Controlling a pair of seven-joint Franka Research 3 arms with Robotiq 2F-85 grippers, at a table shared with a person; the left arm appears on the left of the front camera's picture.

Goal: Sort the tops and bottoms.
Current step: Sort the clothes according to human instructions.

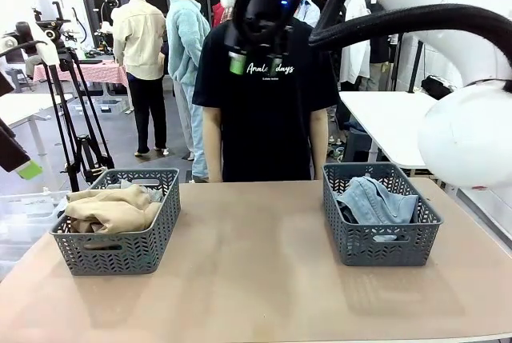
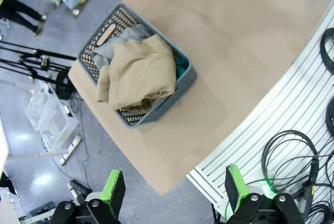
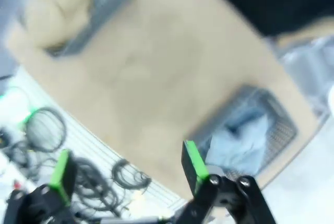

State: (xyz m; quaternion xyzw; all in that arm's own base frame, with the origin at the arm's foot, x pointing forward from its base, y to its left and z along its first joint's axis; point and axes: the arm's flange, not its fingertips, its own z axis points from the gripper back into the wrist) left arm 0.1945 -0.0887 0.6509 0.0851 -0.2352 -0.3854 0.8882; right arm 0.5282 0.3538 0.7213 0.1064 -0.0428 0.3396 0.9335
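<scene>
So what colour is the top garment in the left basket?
Tan-beige garment; the left wrist view shows it best.

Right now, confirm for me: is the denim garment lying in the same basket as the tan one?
No, the denim garment fills the right basket; the tan garment is in the left basket.

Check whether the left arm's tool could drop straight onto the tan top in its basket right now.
Probably yes. The left tool is open and empty high above, the tan top lies uppermost in the grey basket, and nothing sits between them.
</scene>
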